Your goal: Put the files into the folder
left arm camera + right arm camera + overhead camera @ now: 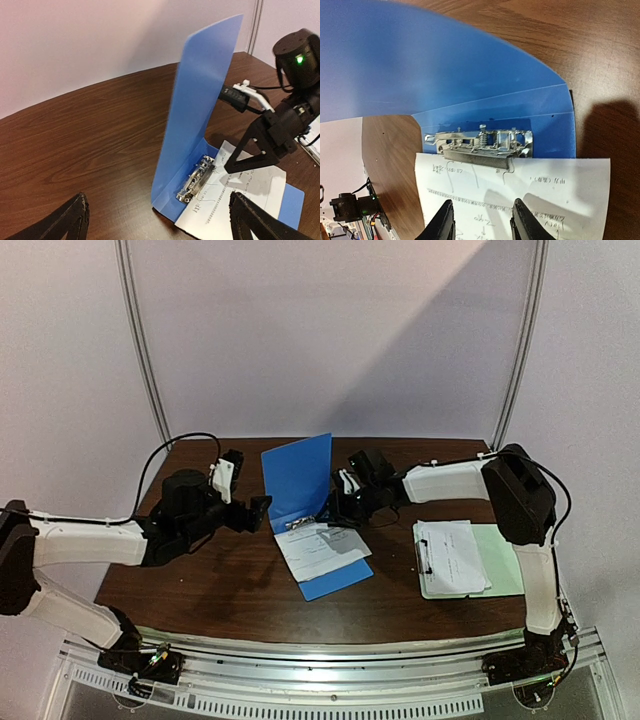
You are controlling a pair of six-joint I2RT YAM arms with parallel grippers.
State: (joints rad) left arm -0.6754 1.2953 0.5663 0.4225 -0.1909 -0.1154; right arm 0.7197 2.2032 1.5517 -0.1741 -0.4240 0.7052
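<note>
The blue folder (297,480) lies open at mid-table, its cover standing upright and its back flat on the table. One white sheet (322,550) lies on the back, its top edge at the metal clip (480,145). My right gripper (482,222) is open, hovering just above this sheet (545,185) below the clip, holding nothing. My left gripper (160,225) is open wide and empty, left of the folder (200,100) and facing its spine. It also sees the clip (196,178) and the right gripper (250,165). Another white sheet (452,557) lies on the clipboard.
A pale green clipboard (505,560) lies at the right of the brown table (200,580), near the right arm's base. A white wall with two metal rails stands behind the table.
</note>
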